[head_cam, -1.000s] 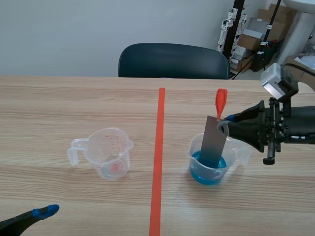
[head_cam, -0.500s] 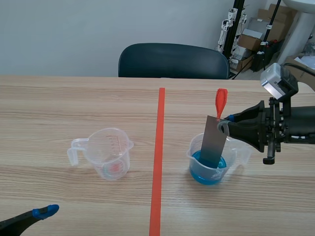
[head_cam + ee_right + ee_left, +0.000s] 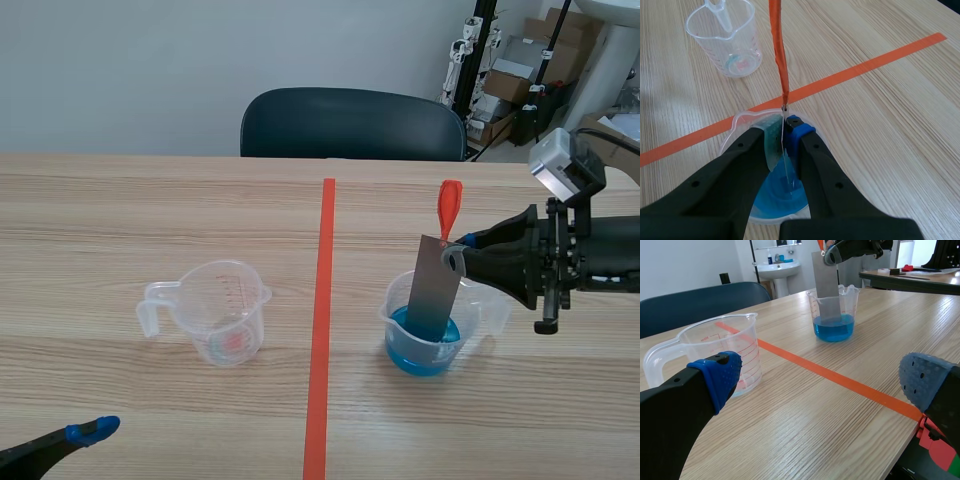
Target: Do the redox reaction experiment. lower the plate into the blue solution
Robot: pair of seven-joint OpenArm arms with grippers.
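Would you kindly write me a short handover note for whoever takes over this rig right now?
Right gripper: shut on the metal plate near its upper end, just under the orange tag.
Left gripper: open, holding nothing, low over the table near the robot.
Done: the plate stands tilted with its lower end inside the beaker and appears to reach the blue solution.
The clear measuring cup stands left of the tape line.
Left: lower further if deeper immersion is wanted.
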